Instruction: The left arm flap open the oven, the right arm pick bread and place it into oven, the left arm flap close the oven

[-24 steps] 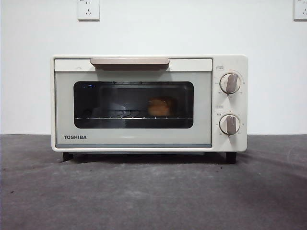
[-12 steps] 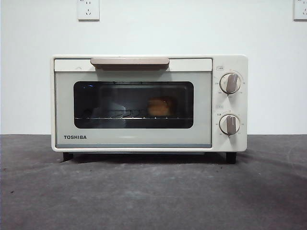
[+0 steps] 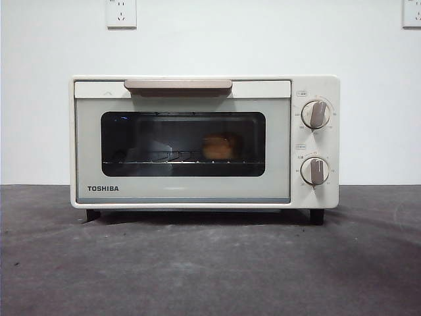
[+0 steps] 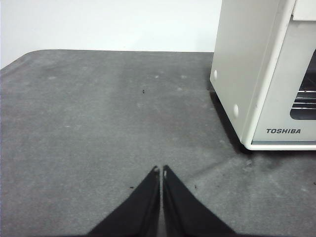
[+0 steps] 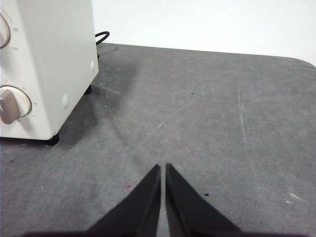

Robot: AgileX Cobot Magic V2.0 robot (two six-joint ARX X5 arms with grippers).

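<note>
The cream-white TOSHIBA oven (image 3: 204, 141) stands in the middle of the dark table with its door shut under the beige bar handle (image 3: 177, 85). The orange-tan bread (image 3: 218, 147) sits on the wire rack inside, seen through the dark glass window. My left gripper (image 4: 161, 171) is shut and empty, low over the table off the oven's TOSHIBA-label side (image 4: 256, 79). My right gripper (image 5: 163, 168) is shut and empty, low over the table off the oven's knob side (image 5: 47, 64). Neither arm shows in the front view.
Two round knobs (image 3: 316, 114) sit on the oven's right panel. A black power cord (image 5: 101, 37) lies behind the oven. Wall sockets (image 3: 121, 13) are on the white wall behind. The grey table (image 3: 210, 263) stretches in front of the oven.
</note>
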